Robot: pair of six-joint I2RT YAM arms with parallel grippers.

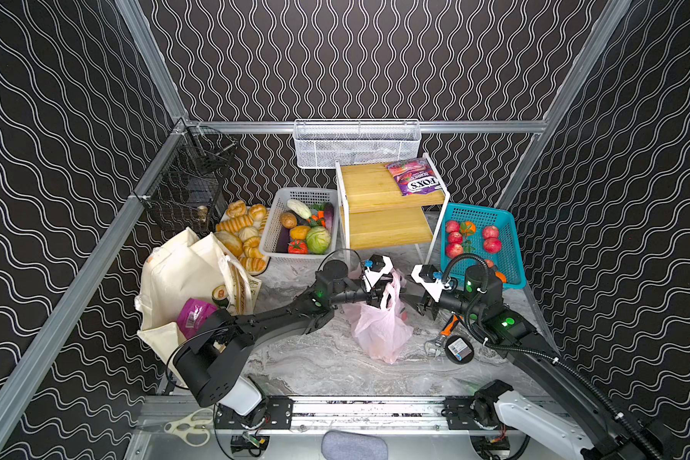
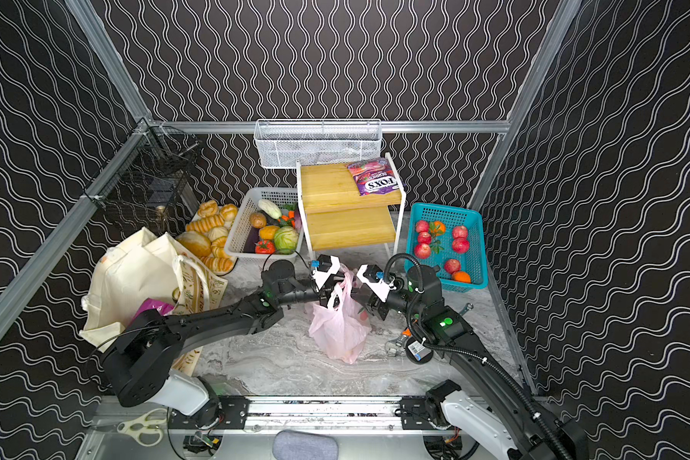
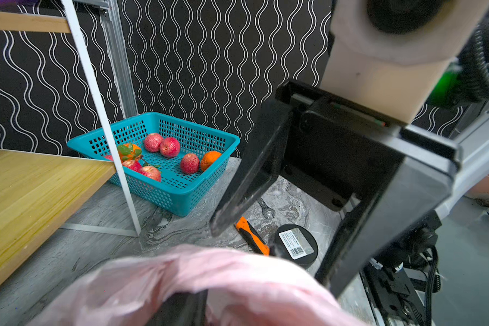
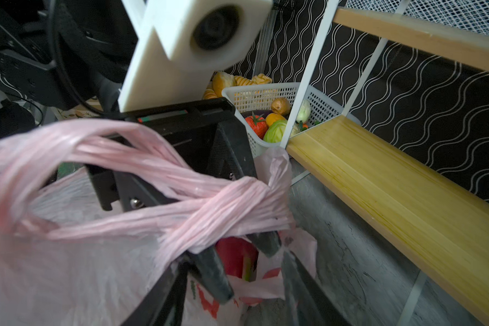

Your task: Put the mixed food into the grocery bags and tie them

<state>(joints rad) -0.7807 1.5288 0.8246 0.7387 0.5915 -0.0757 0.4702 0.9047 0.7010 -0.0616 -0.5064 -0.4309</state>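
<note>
Pink and thin, the plastic carrier bag (image 1: 379, 332) is slumping at the middle of the grey marbled tabletop (image 1: 315, 370). Its two handles are twisted round each other into a loose knot (image 4: 223, 209). The right hand is reaching in from the left and poking through the handle loops. In the right wrist view its fingers (image 4: 212, 271) are standing apart, with the twisted strands lying across them and a red item (image 4: 237, 258) showing inside the bag between them. The left hand is hovering close beside the bag on its other side, jaws partly open and clamping nothing.

Near the tabletop's left edge the cream canvas tote (image 1: 180, 275) is lying open, with a magenta foil pouch (image 1: 194, 314) and a green-labelled can (image 1: 220, 295) resting in its mouth. At the back edge a FOX'S Berries candy bag (image 1: 415, 178) is lying on the top board of a wooden rack (image 1: 369, 187). Toward the right edge an orange-handled wrench (image 1: 450, 327) and a round black tin (image 1: 459, 348) are lying just beside the left arm.
</note>
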